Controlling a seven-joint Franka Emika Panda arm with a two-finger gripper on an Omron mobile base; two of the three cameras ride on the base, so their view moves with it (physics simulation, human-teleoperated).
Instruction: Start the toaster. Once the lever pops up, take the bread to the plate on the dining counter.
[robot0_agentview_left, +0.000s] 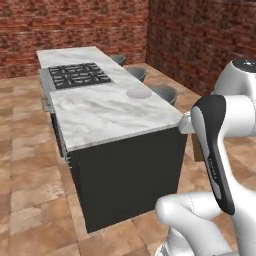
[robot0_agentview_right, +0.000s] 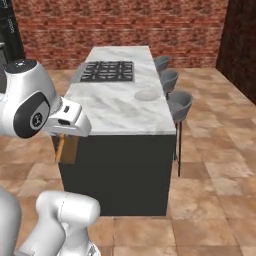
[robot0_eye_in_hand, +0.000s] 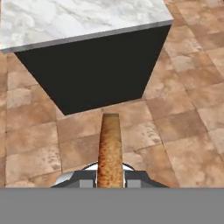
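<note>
Gripping flat golden-brown bread (robot0_eye_in_hand: 109, 148) edgewise

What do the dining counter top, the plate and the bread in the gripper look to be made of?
Dining counter: likely polished marble, white with grey veining, on a dark matte base. Plate: pale grey-white, smooth, perhaps ceramic; the render leaves it open. Bread: toasted, golden-brown, speckled crust, seen edge-on in the gripper.

arm: folded, hand held low | gripper (robot0_eye_in_hand: 110, 178): clamped edge-on on the bread (robot0_eye_in_hand: 109, 148) | fingertips: seemingly hidden
</note>
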